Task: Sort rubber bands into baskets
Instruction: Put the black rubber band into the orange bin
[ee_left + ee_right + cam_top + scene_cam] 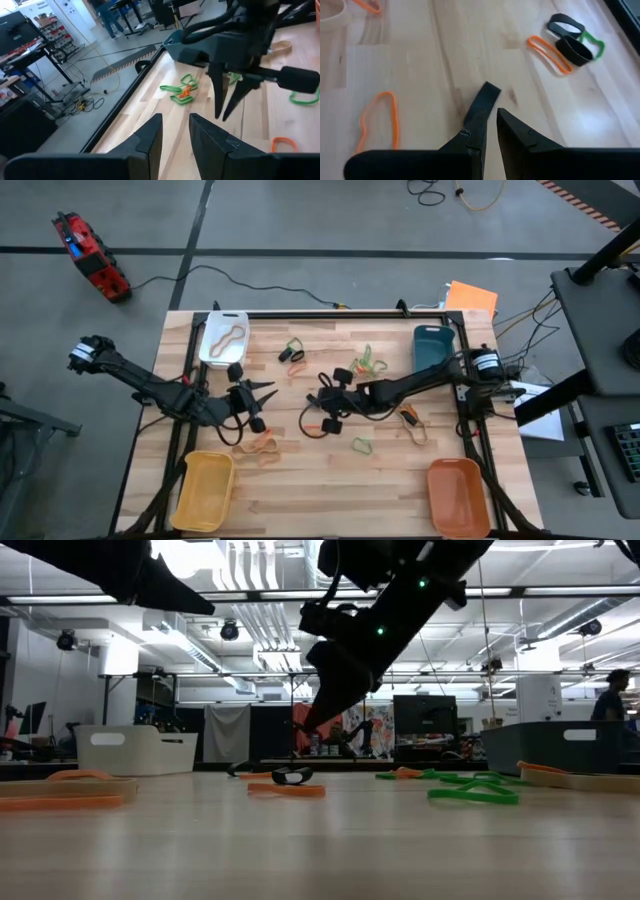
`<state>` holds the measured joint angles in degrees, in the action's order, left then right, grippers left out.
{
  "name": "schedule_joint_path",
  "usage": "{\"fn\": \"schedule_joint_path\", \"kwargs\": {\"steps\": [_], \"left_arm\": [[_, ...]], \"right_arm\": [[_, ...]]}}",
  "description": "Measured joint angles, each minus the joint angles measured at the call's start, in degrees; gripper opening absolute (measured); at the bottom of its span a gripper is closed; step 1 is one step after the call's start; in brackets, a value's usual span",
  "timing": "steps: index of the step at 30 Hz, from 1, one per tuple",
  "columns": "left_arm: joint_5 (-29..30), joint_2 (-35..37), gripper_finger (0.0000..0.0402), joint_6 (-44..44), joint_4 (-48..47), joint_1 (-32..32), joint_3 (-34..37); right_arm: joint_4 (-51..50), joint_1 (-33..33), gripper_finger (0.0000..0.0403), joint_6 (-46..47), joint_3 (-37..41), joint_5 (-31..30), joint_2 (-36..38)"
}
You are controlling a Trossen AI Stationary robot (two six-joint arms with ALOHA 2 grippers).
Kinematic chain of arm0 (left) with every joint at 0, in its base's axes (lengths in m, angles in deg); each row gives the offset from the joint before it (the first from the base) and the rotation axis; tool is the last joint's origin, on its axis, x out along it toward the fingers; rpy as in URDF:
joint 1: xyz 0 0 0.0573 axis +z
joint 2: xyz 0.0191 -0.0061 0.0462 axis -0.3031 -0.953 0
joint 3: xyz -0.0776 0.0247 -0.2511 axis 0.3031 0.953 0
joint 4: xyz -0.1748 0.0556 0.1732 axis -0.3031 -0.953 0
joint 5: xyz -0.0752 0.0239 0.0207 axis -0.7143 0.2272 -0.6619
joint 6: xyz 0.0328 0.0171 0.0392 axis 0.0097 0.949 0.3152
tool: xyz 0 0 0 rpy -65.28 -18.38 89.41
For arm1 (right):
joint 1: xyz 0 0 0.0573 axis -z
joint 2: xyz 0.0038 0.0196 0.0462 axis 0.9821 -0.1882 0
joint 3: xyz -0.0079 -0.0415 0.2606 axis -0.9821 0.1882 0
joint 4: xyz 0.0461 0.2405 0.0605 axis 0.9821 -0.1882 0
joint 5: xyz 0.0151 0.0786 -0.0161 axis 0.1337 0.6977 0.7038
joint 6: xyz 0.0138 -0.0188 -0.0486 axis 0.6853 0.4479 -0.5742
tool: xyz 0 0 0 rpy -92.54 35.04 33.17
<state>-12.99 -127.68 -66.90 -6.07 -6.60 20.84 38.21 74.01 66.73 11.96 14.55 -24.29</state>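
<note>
Rubber bands lie scattered on the wooden table: a black, green and orange group [567,40], an orange loop [380,120], green and orange ones [182,92], and tan ones [258,446]. The white basket [222,338] holds a tan band. The teal basket [433,345], yellow basket [205,490] and orange basket [458,495] stand at the other corners. My right gripper [492,107] hangs over the table's middle, shut on a black band. My left gripper [175,127] is open at mid-left, pointing toward it with nothing between its fingers. My right gripper pinches a flat black rubber band between its two fingers. A short squared end of the band [488,95] sticks out past the fingertips. The fingers slant down from the table's right side. The band is clear of the tabletop.
A green band [362,445] and a tan one [412,425] lie near the right arm. A black metal frame [340,314] edges the table. Bare wood lies between the two grippers and toward the near edge.
</note>
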Motion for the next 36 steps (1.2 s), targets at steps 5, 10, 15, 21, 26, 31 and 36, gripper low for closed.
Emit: {"fn": "schedule_joint_path", "kwargs": {"steps": [5, 10, 15, 21, 26, 31, 36], "left_arm": [[0.0, 0.0, 0.0082, -0.7, 0.0, 0.0, 0.0], [0.0, -0.2, 0.0082, -1.3, 0.0, 0.0, 0.0], [0.0, -0.2, 0.0082, -1.7, 0.0, 0.0, 0.0], [0.0, -0.2, 0.0082, -2.1, 0.0, 0.0, 0.0], [0.0, -0.2, 0.0082, -2.1, 0.0, 0.0, 0.0], [0.0, -0.2, 0.0082, -2.1, 0.0, 0.0, 0.0], [0.0, -0.2, 0.0082, -2.2, 0.0, 0.0, 0.0]], "right_arm": [[2.3, 0.0, 0.0038, 2.1, 0.0, 0.9, -1.6], [2.4, 0.1, 0.0074, 4.6, 0.0, 1.0, -1.6], [2.6, 0.2, 0.0143, 6.4, 0.0, 0.9, -1.6], [6.3, 0.2, 0.0212, 7.1, 1.0, 0.9, -1.9], [9.8, 0.2, 0.0243, 7.1, 2.7, 0.9, -1.9], [15.2, 0.2, 0.0261, 7.0, 5.7, 0.9, -1.9], [20.2, 0.4, 0.0267, 7.1, 8.6, 0.5, -1.9]]}}
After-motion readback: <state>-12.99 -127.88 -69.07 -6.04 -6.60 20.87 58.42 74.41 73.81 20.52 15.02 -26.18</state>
